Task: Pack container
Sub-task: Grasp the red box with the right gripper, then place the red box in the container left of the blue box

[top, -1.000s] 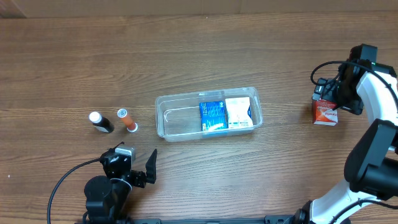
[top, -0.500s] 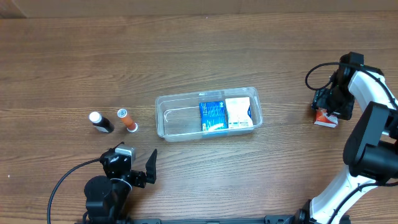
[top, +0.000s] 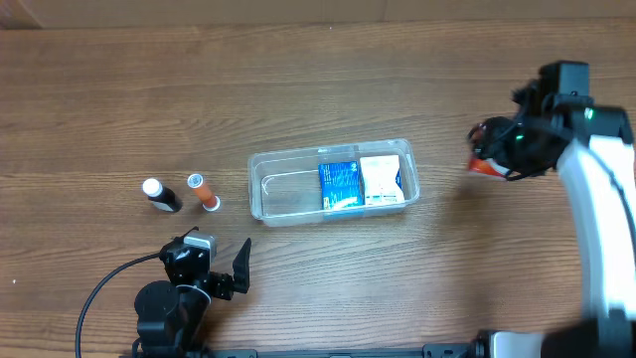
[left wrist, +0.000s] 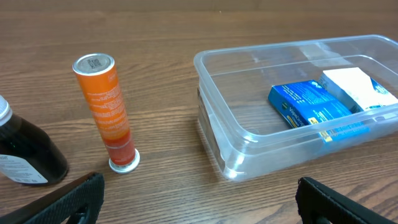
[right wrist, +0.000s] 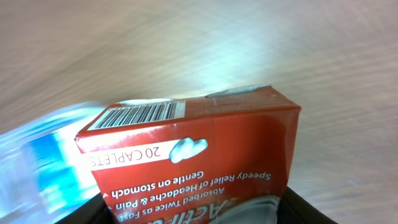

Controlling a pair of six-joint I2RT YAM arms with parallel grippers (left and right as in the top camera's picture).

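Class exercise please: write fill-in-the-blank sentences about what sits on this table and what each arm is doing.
The container holds ___ boxes: a blue box and a white box. The carton in the right gripper is coloured ___. The dark bottle beside the orange tube has a ___ cap. The left gripper is ___ and holds nothing.
Missing words: two, red, white, open.

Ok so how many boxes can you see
3: a blue box and a white box side by side in the container, and a red box held by the right gripper off to the container's right.
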